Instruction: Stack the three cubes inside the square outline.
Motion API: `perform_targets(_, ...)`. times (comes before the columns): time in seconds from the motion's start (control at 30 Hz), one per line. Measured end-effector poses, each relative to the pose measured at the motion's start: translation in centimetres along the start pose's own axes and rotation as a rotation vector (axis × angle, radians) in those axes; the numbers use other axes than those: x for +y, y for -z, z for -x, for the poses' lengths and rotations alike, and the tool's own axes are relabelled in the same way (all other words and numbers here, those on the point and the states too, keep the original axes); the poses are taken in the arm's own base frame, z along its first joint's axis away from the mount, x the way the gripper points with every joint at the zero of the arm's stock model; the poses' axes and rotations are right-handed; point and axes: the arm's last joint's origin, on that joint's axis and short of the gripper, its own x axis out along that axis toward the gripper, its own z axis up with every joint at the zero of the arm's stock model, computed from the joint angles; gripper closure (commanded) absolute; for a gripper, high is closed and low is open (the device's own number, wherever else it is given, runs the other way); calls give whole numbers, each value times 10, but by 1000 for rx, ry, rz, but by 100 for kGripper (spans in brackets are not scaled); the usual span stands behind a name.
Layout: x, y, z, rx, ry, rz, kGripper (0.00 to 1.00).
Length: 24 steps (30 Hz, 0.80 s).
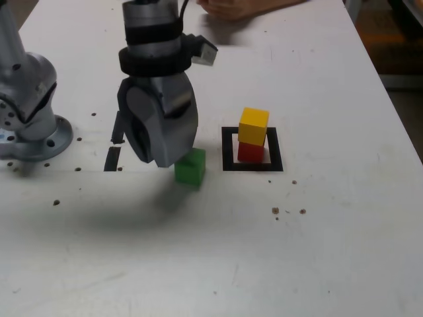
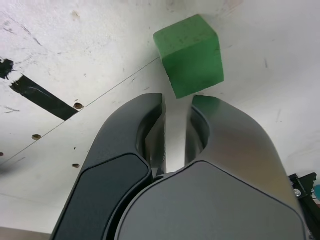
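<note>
- The green cube (image 1: 190, 166) sits on the white table (image 1: 330, 251), near the middle, just beside the square outline (image 1: 252, 150) on the exterior view's left. It is outside the black frame.
- Inside the frame the yellow cube (image 1: 254, 125) sits on top of the red cube (image 1: 250, 152). So green looks like the last one to go up.
- Your gripper (image 2: 175, 107) is right at the green cube. Its two jaws are only a little bit apart, and nothing is between them. The gap looks thinner than the cube.
- Spread the jaws wider first, I think, or they may bump the cube and push it away.
- The cube sits turned in the wrist view, with a corner facing the jaws. Try to meet two flat sides, not corners.
- Come down slowly, then squeeze in the middle of the cube.
- A hand (image 1: 231, 8) rests at the far edge of the table, well apart from the cubes.
</note>
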Motion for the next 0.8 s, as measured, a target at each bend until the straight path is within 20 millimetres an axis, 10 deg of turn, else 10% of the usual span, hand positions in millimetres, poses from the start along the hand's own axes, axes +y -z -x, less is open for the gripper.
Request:
perform_targets(0.2, -4, 3, 12, -63, -36, -2, 84)
perform_targets(0.57, -1, 9, 9, -93, -41, 49, 17)
perform_targets(0.8, 5, 11, 0, -55, -46, 125, 7)
